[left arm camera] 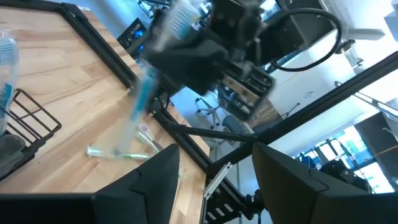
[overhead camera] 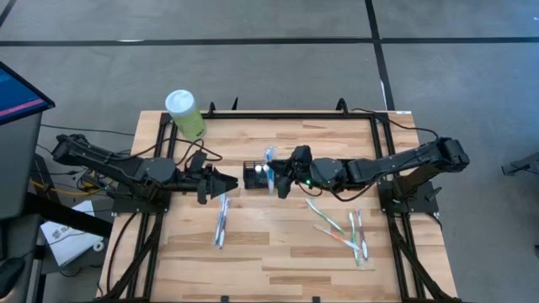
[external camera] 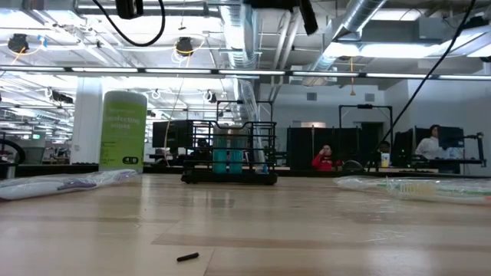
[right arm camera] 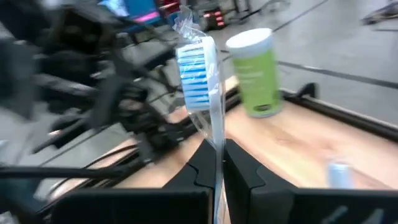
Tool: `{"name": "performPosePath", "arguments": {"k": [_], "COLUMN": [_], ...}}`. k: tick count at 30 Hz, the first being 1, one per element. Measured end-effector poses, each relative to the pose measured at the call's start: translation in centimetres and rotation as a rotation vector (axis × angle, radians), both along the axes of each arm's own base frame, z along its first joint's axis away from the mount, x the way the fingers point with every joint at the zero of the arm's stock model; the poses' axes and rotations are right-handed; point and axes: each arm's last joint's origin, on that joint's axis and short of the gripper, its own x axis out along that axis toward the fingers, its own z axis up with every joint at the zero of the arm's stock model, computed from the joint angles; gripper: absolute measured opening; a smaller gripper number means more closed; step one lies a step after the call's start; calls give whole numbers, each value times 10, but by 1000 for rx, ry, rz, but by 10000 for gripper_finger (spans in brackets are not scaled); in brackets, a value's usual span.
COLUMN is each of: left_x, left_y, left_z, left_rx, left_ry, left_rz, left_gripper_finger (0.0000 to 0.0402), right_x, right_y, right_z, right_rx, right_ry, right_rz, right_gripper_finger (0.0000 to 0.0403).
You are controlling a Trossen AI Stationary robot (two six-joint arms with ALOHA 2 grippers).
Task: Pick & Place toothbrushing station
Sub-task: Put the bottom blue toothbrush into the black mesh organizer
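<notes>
High view, item one: toothbrushing station, black wire caddy at table centre, long axis running three to nine o'clock. My right gripper sits just beside it at three o'clock, nearer arm, fingers clamped on a wrapped toothbrush, bristles up. My left gripper waits at nine o'clock, jaws apart, holding nothing.

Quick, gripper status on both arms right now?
Left gripper: jaws open, nothing held, beside the caddy.
Right gripper: jaws closed on a wrapped toothbrush, next to the caddy.
</notes>
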Motion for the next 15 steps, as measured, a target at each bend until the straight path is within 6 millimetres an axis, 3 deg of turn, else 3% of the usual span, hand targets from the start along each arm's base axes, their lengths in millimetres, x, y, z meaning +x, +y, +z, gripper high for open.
{"name": "performPosePath", "arguments": {"k": [15], "left_x": [20], "left_y": [-5], "left_z": [-19], "left_rx": [4], "left_ry": [85], "left_rz": [36], "left_gripper_finger": [190], "right_x": [-50], "right_y": [-45], "right_z": [-22], "right_rx": [-84], "right_ry": [-86], "right_rz": [-164], "right_gripper_finger": [3]}}
